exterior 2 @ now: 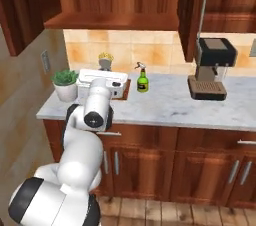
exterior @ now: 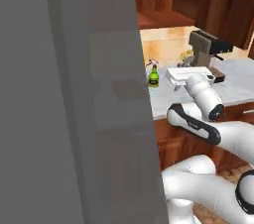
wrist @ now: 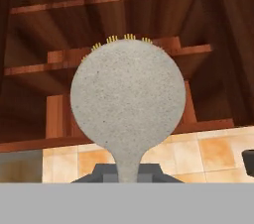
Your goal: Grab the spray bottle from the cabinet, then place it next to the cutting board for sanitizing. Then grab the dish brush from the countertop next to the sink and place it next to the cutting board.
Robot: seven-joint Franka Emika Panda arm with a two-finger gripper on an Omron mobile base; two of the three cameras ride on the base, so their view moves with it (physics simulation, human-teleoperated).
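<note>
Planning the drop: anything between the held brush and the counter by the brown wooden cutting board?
Nothing visible. The round-headed dish brush is held right by the board; green spray bottle stands just past it.

A kitchen: marble countertop [exterior 2: 165,107], wooden cabinet [exterior 2: 115,0], coffee machine [exterior 2: 212,67].

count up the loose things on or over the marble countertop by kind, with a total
spray bottle: 1
dish brush, held in the gripper: 1
potted plant: 1
coffee machine: 1
total: 4
A cutting board sits under the arm, too hidden to count with confidence.
</note>
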